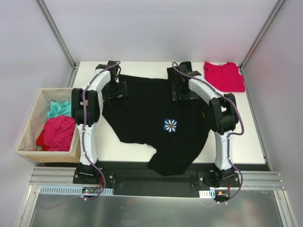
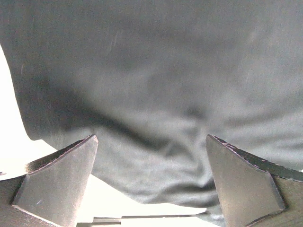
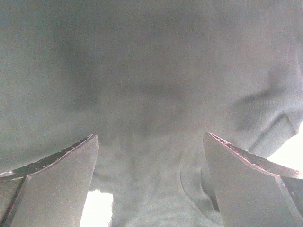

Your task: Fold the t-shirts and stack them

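Wide-apart fingers of the left end effector [image 2: 151, 139] and right end effector [image 3: 150, 137] hover empty over the far part of the black t-shirt [image 1: 142, 111] spread on the bench [image 1: 241, 142], likely poised to pinch it for folding, with the red t-shirt [image 1: 224, 75] lying at the far right corner

White table [image 1: 248, 137] between pale walls [image 1: 142, 28], tan basket [image 1: 29, 125] left

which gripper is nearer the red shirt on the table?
Right. The right gripper is just left of the red shirt; the left gripper is farther left, across the black shirt.
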You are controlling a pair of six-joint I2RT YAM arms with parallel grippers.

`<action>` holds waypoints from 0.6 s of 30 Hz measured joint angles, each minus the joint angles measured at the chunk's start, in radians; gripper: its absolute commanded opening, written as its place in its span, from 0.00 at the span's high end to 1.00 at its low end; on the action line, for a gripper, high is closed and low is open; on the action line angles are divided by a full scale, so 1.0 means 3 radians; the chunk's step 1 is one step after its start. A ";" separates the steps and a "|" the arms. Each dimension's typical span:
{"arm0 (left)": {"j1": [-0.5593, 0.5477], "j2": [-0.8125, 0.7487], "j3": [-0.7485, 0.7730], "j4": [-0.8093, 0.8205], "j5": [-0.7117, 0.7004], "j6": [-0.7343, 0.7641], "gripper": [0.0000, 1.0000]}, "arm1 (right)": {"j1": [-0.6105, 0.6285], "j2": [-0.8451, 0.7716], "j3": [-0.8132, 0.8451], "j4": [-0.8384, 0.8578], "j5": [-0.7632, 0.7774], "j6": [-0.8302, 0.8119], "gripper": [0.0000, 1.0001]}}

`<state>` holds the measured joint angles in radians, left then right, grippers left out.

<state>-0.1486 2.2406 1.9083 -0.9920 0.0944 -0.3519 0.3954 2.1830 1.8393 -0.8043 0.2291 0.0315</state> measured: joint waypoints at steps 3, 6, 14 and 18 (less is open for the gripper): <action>0.0000 -0.0308 -0.0242 0.0022 -0.0001 0.0001 0.01 | 0.0113 -0.0337 -0.0375 0.0053 0.0071 -0.0031 0.04; 0.0000 -0.0739 -0.0444 0.0079 0.0000 0.0005 0.01 | 0.0262 -0.0711 -0.0669 0.0154 0.0142 -0.0060 0.03; -0.0001 -0.1759 -0.0837 0.0295 -0.0008 0.0010 0.01 | 0.0448 -0.1155 -0.1231 0.0364 0.0267 -0.0111 0.03; 0.0000 -0.1821 -0.0889 0.0328 -0.0037 0.0010 0.01 | 0.0439 -0.1105 -0.1551 0.0407 0.0256 -0.0048 0.04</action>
<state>-0.1486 1.6943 1.6417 -0.8936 0.0834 -0.3489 0.5270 1.8515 1.3739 -0.6823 0.3058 0.0170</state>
